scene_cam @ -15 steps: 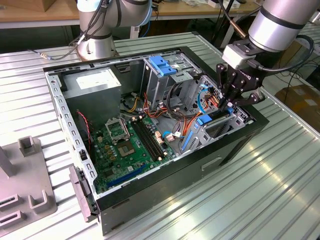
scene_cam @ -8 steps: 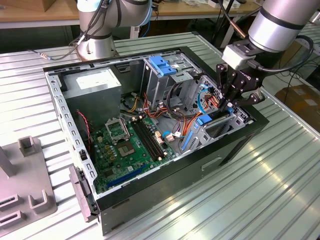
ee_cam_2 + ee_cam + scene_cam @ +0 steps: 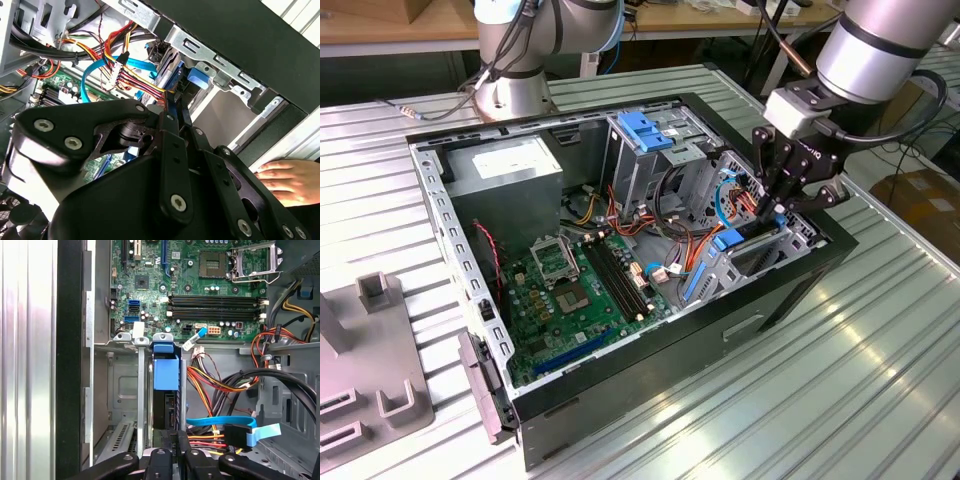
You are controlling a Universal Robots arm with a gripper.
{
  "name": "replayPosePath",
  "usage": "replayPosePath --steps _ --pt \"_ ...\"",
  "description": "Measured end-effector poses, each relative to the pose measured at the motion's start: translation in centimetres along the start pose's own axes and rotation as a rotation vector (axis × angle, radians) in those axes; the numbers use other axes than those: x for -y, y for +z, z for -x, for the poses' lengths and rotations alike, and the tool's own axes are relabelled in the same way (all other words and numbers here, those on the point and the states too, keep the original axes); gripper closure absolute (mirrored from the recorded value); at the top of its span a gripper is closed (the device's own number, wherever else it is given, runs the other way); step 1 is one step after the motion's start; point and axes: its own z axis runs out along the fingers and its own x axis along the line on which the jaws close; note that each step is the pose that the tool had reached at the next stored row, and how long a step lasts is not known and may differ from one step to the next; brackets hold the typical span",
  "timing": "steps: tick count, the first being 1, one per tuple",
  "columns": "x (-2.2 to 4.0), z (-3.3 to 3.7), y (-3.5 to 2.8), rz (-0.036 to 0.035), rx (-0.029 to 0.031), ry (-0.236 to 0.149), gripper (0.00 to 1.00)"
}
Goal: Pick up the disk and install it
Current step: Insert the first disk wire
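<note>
Exterior view: pincer [image 3: 778,205] low inside computer case [image 3: 790,290], over drive bay.
Second wrist view: fingers closed on disk [image 3: 172,75] edge, steadying it for seating.
First wrist view: disk [image 3: 166,390] upright in bay slot, blue bracket [image 3: 166,371] uppermost.

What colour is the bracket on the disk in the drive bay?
Blue; the disk bracket shows best in the first wrist view.

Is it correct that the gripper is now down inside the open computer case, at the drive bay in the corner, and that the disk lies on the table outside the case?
Not quite. The disk, with its blue bracket, stands on edge in the drive bay inside the computer case, not on the table; the first wrist view shows this. The gripper is indeed down at that corner bay.
</note>
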Motion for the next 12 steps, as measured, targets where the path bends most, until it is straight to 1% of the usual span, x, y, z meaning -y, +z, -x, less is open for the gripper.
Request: replayPosePath --steps 3,8,12 --pt "0.04 0.01 0.00 -0.0001 -0.0001 0.016 0.84" --pt "0.04 0.01 0.03 -0.0001 -0.0002 0.018 0.84" --pt "0.05 0.00 0.19 -0.0001 0.0011 0.018 0.84"
